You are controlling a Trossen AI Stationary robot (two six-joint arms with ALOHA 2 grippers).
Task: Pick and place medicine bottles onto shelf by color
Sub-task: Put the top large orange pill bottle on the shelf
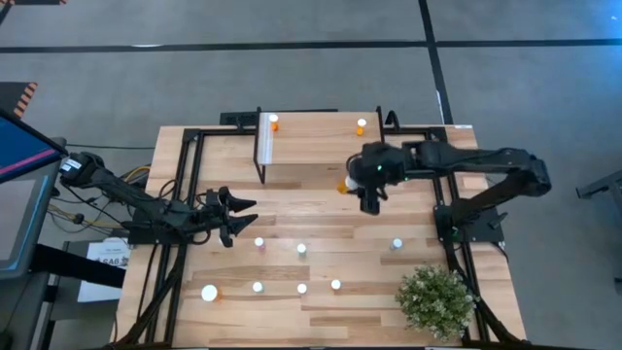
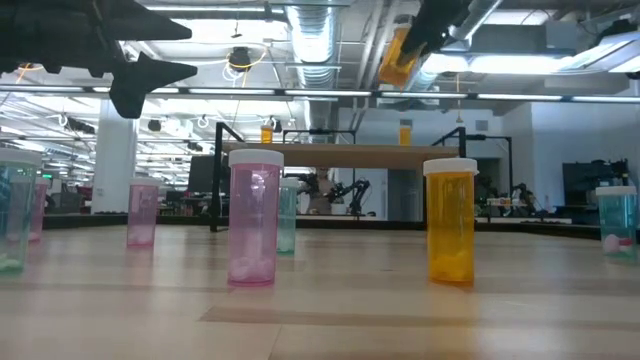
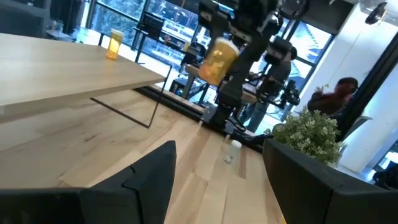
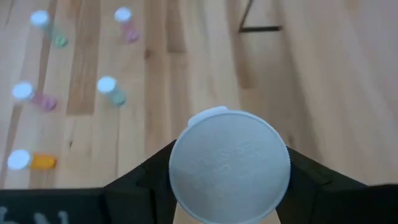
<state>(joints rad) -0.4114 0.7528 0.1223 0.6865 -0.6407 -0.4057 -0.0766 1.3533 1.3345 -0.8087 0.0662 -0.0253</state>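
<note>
We see two orange bottles already standing on the shelf. The right gripper, jaws clamped on a third orange bottle, hangs beside it; roughly eight bottles remain near the surface's front edge. The left gripper waits, jaws apart.

**Bottles and shelf, as I see them**

Shelf: light wood, black legs. I count two orange bottles standing on its far edge. One orange bottle, tilted, is held aloft near the shelf's front. Several pink, green, orange bottles stand upright in front of the shelf.
</note>
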